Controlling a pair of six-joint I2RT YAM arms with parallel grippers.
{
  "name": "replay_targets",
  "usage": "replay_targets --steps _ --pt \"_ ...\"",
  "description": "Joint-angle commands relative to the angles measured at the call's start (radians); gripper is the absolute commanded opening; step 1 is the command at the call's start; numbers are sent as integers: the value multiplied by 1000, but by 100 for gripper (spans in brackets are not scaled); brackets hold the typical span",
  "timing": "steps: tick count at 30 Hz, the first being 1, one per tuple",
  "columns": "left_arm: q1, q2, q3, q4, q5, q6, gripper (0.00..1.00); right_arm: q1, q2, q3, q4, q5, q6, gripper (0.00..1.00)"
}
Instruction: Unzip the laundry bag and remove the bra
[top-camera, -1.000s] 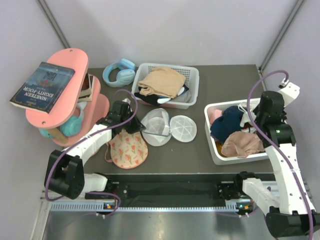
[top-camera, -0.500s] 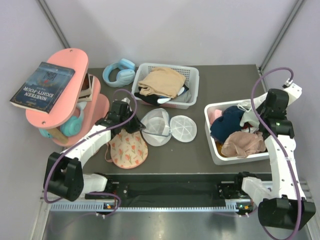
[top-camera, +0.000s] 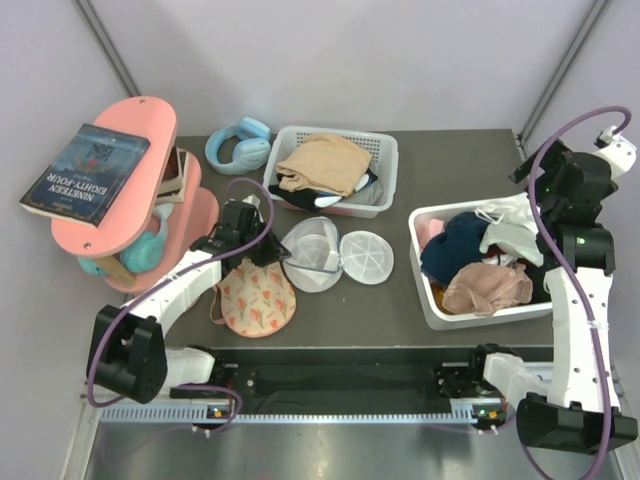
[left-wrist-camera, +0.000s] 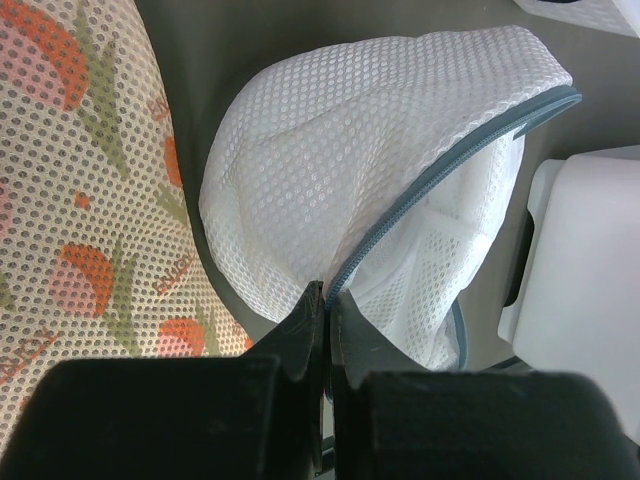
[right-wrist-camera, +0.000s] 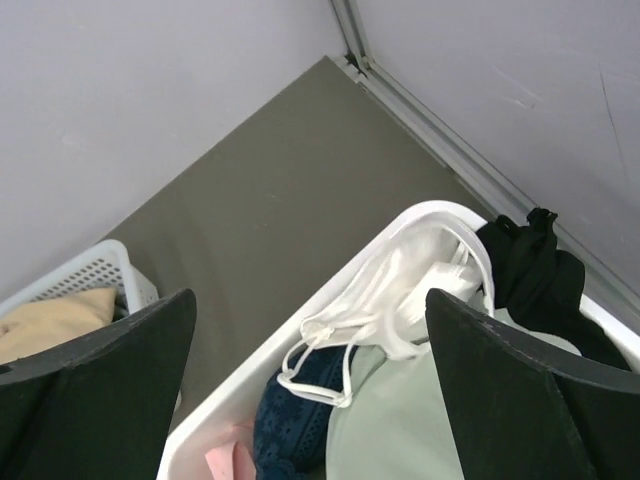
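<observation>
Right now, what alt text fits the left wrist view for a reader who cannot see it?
The left gripper is shut on the grey zip of the white mesh laundry bag, whose mouth gapes open on the dark table. The floral peach mesh bag lies at the frame's left, outside the white one.

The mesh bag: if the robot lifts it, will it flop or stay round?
Probably flops: the bag is thin mesh, already creased and sagging where the left tool pinches it. Likely light, since it is mostly holes. Unlikely to roll, lying opened out.
</observation>
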Motion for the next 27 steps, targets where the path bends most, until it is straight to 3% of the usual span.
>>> replay_targets --steps 1,6,14,17,21,27 --pt "-1 -14 33 20 -2 14 0 -12 -25 59 -20 -38 20 96" --pt "-1 -7 38 23 1 16 0 -13 -33 93 12 -108 -12 95" --pt "-1 -5 52 -2 -23 31 0 14 32 95 86 -382 -9 85" --pt "-1 -3 68 -28 -58 52 0 114 66 122 81 -360 -56 85" --pt "0 -8 70 -40 -66 54 0 371 154 182 54 -294 -131 86" --pt "0 -13 73 -49 -81 53 0 577 301 197 26 -441 -151 86"
